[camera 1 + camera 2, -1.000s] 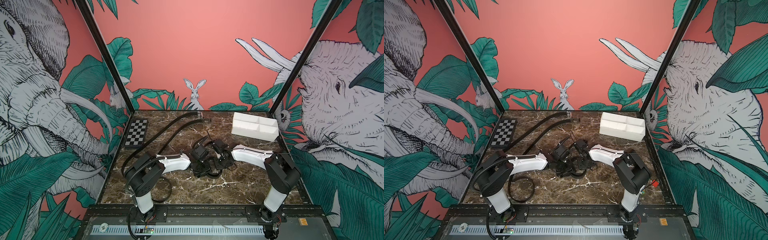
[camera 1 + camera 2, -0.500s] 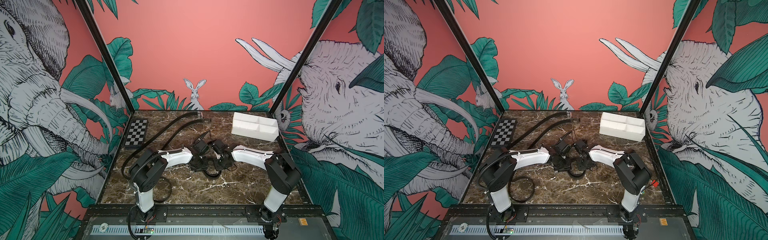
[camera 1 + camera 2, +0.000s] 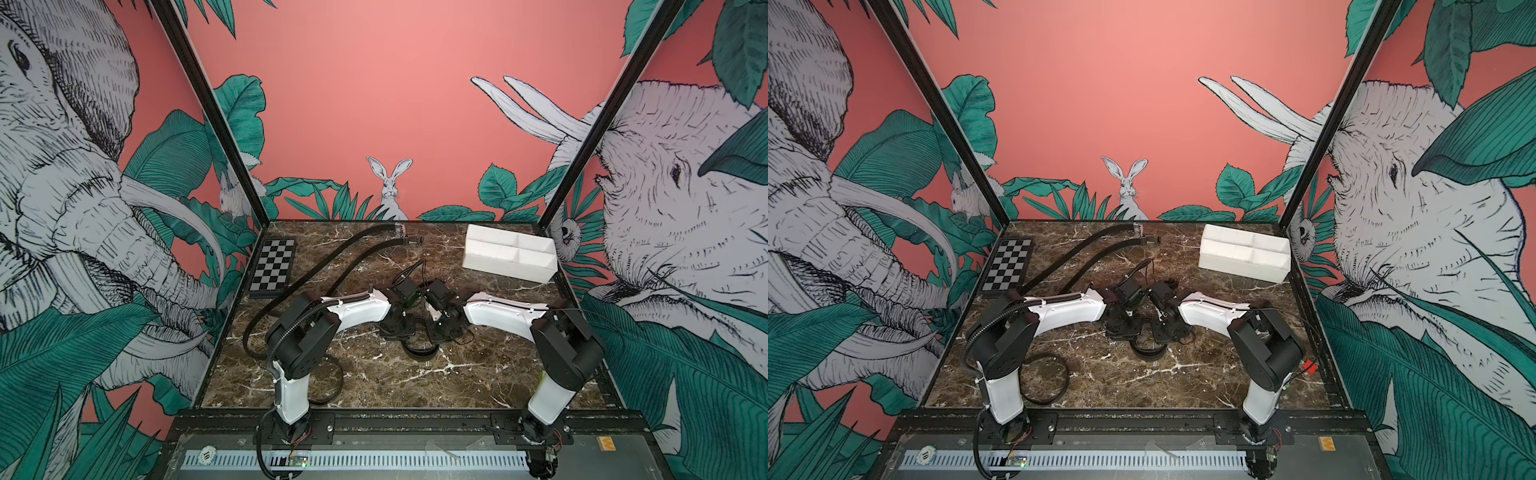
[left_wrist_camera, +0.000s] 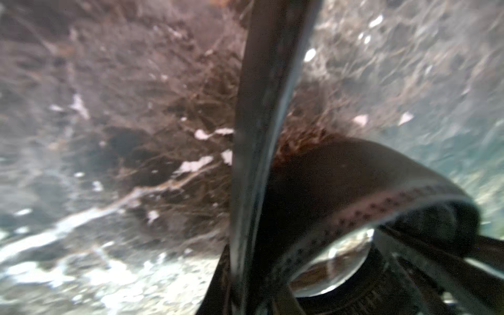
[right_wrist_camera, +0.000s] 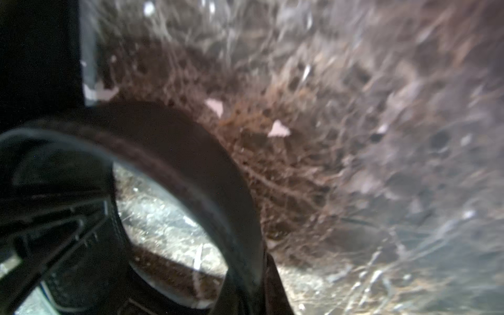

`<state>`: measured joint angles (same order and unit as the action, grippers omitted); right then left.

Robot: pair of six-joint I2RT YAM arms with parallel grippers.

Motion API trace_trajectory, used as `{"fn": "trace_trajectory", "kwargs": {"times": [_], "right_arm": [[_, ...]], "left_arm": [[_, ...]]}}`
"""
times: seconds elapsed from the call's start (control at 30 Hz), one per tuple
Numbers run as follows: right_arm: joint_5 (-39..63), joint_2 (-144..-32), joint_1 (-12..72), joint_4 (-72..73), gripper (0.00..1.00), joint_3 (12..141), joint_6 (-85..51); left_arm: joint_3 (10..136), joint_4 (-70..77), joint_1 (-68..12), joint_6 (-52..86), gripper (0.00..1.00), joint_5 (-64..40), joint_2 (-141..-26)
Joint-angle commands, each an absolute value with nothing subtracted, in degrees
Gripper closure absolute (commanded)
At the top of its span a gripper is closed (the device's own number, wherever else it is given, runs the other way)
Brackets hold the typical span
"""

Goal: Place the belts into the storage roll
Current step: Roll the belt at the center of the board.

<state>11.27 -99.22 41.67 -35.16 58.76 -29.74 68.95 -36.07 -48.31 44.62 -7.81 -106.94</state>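
Moved over the last second: left arm (image 3: 357, 309), elbow up and in toward the middle; right arm (image 3: 498, 311) much where it was.

Nearest, on the brown, white-veined marble tabletop (image 3: 415, 386): a limp black strap loop (image 3: 1066, 376) curling by the left arm's white base, thin and matte. Joined to the belts further back or not, hidden by the arm.

Further in, both smooth white forearms meeting over mid-tabletop. Left pincer (image 3: 399, 330) and right pincer (image 3: 442, 332) just beside each other, tips down at the marble.

Between them and a touch nearer, coiled belt (image 3: 420, 352): a small, tight black ring, band on edge. Up close from the left wrist, coiled belt (image 4: 354, 177) as a broad dark band with a dotted, stitched-looking rim, one glossy stretch rising edge-on through the middle. From the right wrist, coiled belt (image 5: 191, 152) arching round a patch of marble, all blurred.

Can't tell how wide either pincer stands, nor whether either truly grips. Fingers lost in black and blur, both hard up against the coil.

Beyond, two long belts (image 3: 374, 230) sweeping in slim arcs from small buckle ends at the back edge toward the left side.

Far left, flat black-and-grey checkered board (image 3: 272, 268). Far right, well apart from both pincers, storage roll (image 3: 503, 270): white, boxy, hard plastic, thin inner walls.
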Motion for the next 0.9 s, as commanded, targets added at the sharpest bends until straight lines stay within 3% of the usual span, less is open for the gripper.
{"fn": "trace_trajectory", "kwargs": {"times": [0.0, 0.13, 0.3, 0.63, 0.87], "right_arm": [[14.47, -95.02, 41.12, -41.95, 0.63, 57.41, -29.64], [15.08, -88.86, 36.65, -44.51, 0.47, 59.40, -27.70], [13.50, -88.62, 30.16, -47.13, 0.36, 64.84, -22.98], [13.33, -110.75, 27.55, -43.78, 0.25, 89.50, -26.85], [2.99, -123.67, 27.78, -50.26, 0.19, 107.59, -18.73]], "left_arm": [[69.70, -45.07, -47.98, 36.14, 1.00, -0.03, -106.54], [69.19, -47.75, -47.90, 29.93, 1.00, 2.09, -106.52], [66.56, -45.99, -47.81, 24.67, 1.00, 2.72, -104.79], [63.64, -41.53, -47.02, 21.29, 1.00, 3.13, -103.29], [62.81, -40.07, -46.68, 21.09, 1.00, 3.00, -103.14]]}}
